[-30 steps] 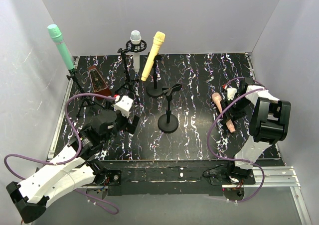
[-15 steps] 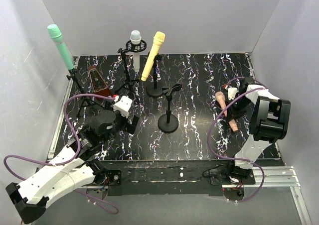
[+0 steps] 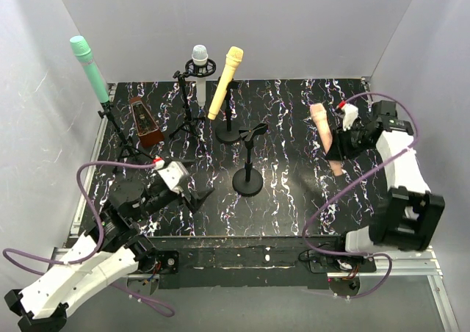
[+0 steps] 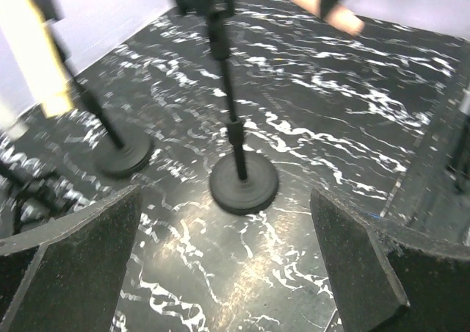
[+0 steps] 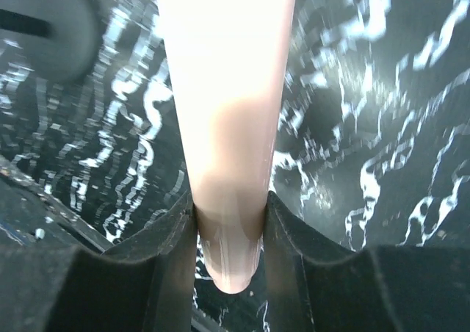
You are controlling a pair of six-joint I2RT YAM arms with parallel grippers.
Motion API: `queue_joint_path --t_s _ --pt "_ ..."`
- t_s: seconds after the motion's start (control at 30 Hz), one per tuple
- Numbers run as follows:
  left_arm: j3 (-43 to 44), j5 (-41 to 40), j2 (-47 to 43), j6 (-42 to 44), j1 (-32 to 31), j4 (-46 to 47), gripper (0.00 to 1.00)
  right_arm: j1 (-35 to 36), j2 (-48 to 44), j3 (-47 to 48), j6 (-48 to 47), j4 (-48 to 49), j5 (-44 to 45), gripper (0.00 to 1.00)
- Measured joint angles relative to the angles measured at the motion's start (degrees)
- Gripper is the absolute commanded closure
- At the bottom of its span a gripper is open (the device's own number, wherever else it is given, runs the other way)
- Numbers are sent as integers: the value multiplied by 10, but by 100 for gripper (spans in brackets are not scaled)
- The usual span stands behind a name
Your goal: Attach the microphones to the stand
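Right claw (image 3: 337,145) clamps the pink mic (image 3: 320,121) near its tail; the empty stand (image 3: 249,158) lies leftward. Left claw (image 3: 197,197) gapes.

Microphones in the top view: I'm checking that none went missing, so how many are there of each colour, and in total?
white microphone: 1
mint green microphone: 1
yellow microphone: 1
peach-pink microphone: 1
Total: 4
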Motion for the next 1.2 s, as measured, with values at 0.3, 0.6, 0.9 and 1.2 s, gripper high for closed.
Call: queue_joint_path --t_s 0.3,0.6,0.9,1.2 --pt "75 183 217 123 0 77 2 32 -162 29 -72 5 -262 99" --pt "130 188 344 146 1 188 2 131 -132 61 -188 -7 -372 99" --pt "160 162 354 153 2 212 2 164 -118 78 -270 5 -399 99" --pt "229 163 427 161 25 202 4 185 -85 117 -283 40 -413 99"
